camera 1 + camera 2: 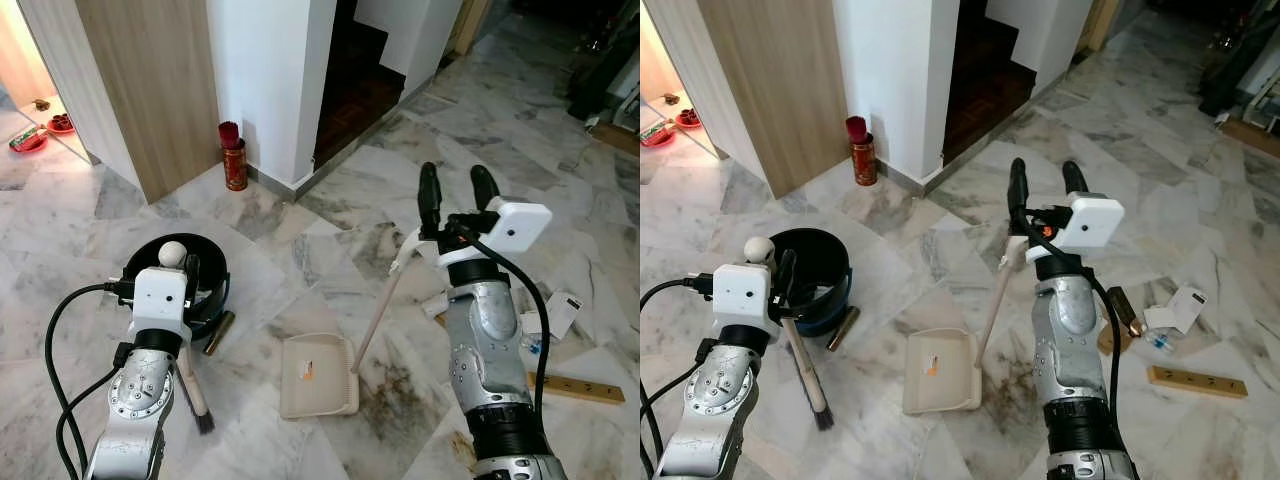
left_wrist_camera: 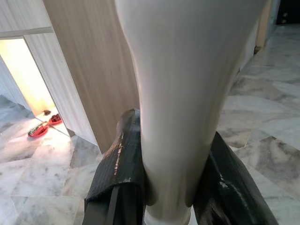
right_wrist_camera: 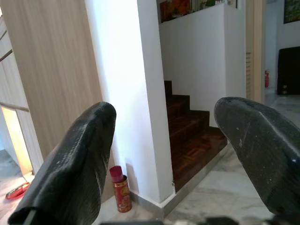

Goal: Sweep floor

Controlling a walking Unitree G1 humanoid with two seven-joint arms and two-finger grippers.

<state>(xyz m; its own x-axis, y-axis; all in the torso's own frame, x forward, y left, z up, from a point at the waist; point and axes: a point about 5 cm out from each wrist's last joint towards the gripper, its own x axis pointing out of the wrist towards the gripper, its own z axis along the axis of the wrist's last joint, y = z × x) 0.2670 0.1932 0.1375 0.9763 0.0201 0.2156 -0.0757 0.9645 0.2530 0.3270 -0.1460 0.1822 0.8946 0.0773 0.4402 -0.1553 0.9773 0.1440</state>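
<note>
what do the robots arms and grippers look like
Both arms are silver metal with dark joint bands and round bolted caps. Each wrist carries a white boxy camera housing. The left gripper and right gripper each have two long, matte black, rounded fingers. Thick black cables loop alongside both arms.

Both arms [image 1: 135,400] are silver metal with round screw-studded joints, each capped by a white boxy wrist camera [image 1: 518,224]. Black cables [image 1: 55,330] loop beside each arm. The fingers [image 3: 70,173] are long, black, matte and rounded.
</note>
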